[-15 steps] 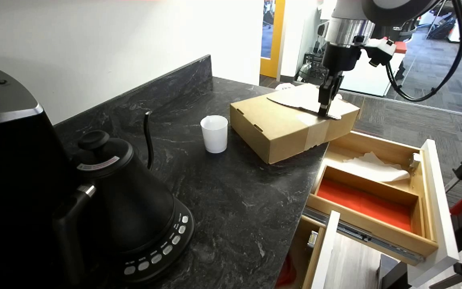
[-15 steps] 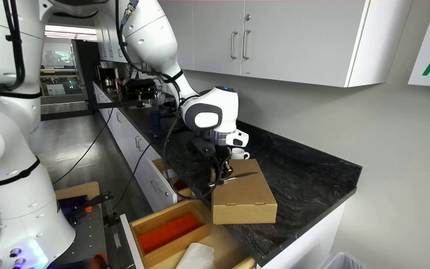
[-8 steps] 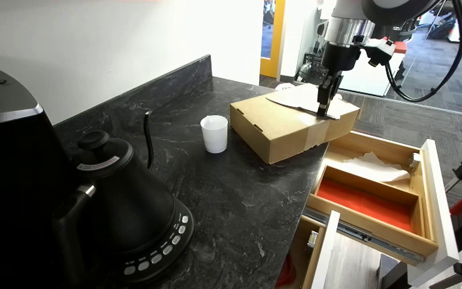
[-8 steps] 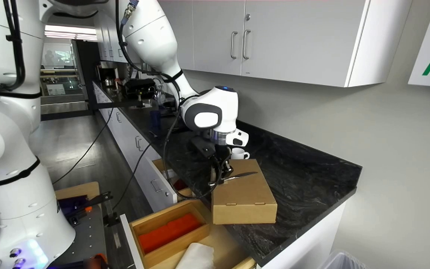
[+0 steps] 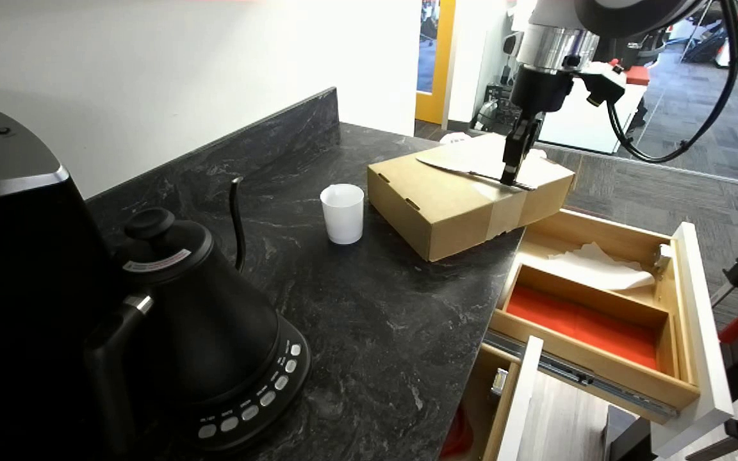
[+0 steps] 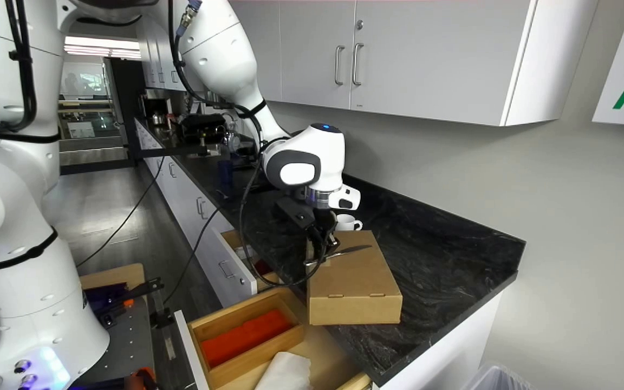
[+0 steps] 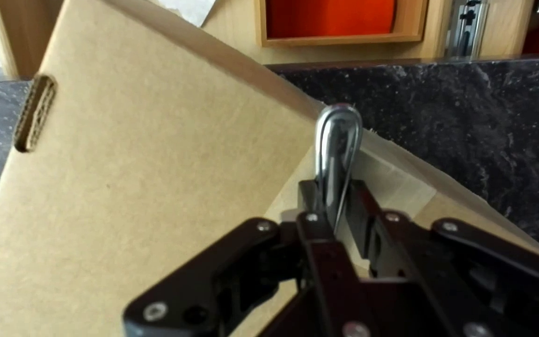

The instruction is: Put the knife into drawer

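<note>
Plainly, the black two-fingered gripper is narrowed onto the slender silver metal knife, holding it by the handle; in the wrist view the handle's rounded end points toward the top of the frame. In both exterior views the knife is over the top of the brown cardboard box; whether its blade touches the box, I cannot tell. The box sits at the edge of the black marbled counter. At the lower right of the frame in an exterior view is the pulled-out light-wood drawer, with a red-orange compartment floor and a crumpled white sheet beside that compartment. Left of the box stands a white cup, and a matte black kettle fills the lower left.
</note>
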Controlling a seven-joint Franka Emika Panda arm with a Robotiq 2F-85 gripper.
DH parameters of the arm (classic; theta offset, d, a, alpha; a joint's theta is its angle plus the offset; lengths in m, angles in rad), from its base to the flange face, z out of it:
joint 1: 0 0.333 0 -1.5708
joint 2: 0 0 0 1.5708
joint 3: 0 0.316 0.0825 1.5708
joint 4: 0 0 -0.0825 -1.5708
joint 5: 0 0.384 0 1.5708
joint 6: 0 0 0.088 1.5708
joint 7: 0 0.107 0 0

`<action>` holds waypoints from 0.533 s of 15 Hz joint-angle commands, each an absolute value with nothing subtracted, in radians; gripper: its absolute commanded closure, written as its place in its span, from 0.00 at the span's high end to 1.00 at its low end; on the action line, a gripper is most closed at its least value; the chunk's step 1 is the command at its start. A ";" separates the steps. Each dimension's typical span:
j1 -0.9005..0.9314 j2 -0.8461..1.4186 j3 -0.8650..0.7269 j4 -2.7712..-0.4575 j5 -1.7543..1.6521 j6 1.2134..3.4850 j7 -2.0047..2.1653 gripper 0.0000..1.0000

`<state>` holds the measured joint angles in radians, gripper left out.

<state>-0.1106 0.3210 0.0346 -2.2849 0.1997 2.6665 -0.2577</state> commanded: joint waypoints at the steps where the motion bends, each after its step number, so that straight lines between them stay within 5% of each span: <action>1: -0.152 0.293 0.073 -2.306 0.236 2.691 -0.348 0.07; 8: -0.176 0.100 0.077 -2.353 0.300 2.602 -0.388 0.06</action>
<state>-0.1491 0.2782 0.0711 -2.2860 0.2716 2.6655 -0.3739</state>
